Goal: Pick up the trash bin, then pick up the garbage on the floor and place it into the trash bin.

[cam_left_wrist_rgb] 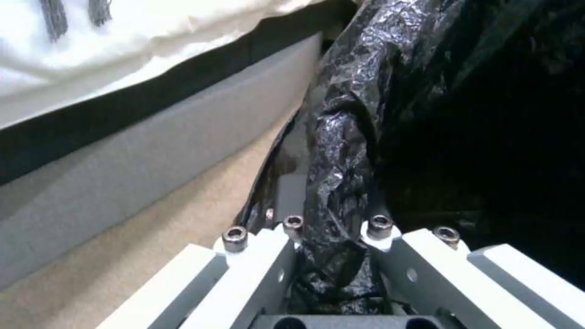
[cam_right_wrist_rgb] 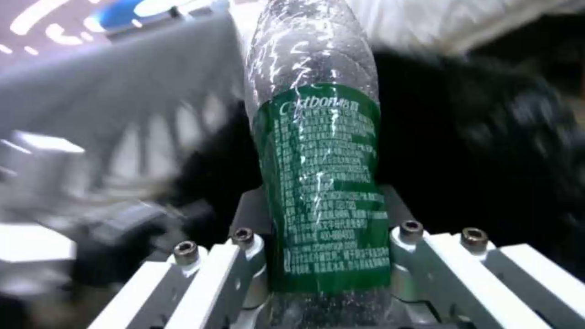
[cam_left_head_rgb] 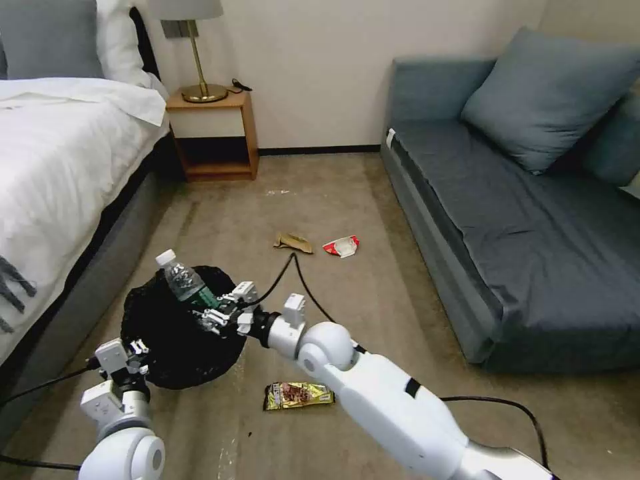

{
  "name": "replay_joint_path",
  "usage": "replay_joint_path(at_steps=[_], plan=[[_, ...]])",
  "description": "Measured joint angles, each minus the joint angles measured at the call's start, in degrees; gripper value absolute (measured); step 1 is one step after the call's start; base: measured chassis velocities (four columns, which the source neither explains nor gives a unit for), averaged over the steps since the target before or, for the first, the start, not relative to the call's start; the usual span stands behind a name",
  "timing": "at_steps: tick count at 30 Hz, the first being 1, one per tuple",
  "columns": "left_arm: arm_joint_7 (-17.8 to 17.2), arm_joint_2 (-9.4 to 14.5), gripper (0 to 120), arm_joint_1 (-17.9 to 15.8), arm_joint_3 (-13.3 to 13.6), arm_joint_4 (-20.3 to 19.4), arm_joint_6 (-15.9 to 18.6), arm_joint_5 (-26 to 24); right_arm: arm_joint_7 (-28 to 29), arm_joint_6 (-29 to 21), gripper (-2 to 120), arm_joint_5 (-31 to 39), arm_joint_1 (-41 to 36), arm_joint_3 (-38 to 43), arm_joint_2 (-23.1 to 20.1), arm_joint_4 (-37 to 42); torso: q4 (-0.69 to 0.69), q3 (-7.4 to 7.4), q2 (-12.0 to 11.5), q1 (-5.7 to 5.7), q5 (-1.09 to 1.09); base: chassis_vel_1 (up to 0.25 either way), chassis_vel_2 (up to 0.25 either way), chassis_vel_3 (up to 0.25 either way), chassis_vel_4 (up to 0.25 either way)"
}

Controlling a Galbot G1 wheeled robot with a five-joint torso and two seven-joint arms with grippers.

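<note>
At the near left, beside the bed (cam_left_head_rgb: 60, 167), the left gripper (cam_left_head_rgb: 137, 348) is clamped on the bag-covered rim of the trash bin (cam_left_head_rgb: 173, 333); the left wrist view shows the crinkled black liner pinched between its fingers (cam_left_wrist_rgb: 256, 274). Just right of it, the right gripper (cam_left_head_rgb: 215, 315) holds the clear bottle (cam_left_head_rgb: 181, 280) by its green-labelled body, jaws closed snugly around it, with the bottle tilted over the bin's mouth, cap pointing up and away. This looks like the drop-in step for the first piece. The next move calls for opening the right jaws above the opening. On the floor near the right arm lies the yellow-brown snack wrapper (cam_left_head_rgb: 298, 395); farther off, mid-floor, lie the tan paper wad (cam_left_head_rgb: 293, 243) and, to its right, the red-and-white wrapper (cam_left_head_rgb: 342, 246).
</note>
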Motion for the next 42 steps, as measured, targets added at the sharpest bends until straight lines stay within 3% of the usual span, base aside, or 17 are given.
replay_joint_path(at_steps=[11,24,26,31,39,42], plan=[[0.44,-0.39,3,0.55,-0.25,-1.03,-1.56,-0.56,1.19,2.2,28,-5.34,-1.39,-1.47,-0.48,-3.05,-0.01,0.0,0.0,0.0,0.01,0.0,0.0,0.0,0.0],[0.37,-1.69,3,0.48,-0.12,-0.29,-1.96,-0.19,1.26,2.69,79,-6.46,-2.52,-1.98,-1.97,-0.61,-0.01,0.0,0.0,0.0,0.01,0.0,0.0,0.0,0.0],[0.36,-1.73,3,0.5,-0.12,-0.27,-1.95,-0.17,1.27,2.75,81,-6.44,-2.6,-1.89,-2.15,-0.5,-0.01,0.0,0.0,0.0,0.01,0.0,0.0,0.0,0.0],[0.25,-1.71,3,0.29,-0.46,0.39,-2.29,0.35,1.27,2.84,99,-6.29,-3.32,-1.38,-3.33,1.16,0.0,0.0,0.0,0.0,0.01,0.0,0.0,0.0,0.0],[-0.16,-0.48,3,-0.02,-1.68,0.93,-2.86,0.83,0.06,1.68,100,-6.44,-5.42,-0.25,-8.05,6.71,-0.01,0.0,0.0,0.0,0.02,0.0,0.0,0.0,0.0],[-0.5,0.97,3,0.38,-2.44,0.84,-2.38,-0.09,-5.4,0.99,100,-11.87,-8.85,4.1,-12.2,8.8,-0.01,0.0,0.01,0.0,0.01,0.0,0.0,0.0,0.0]])
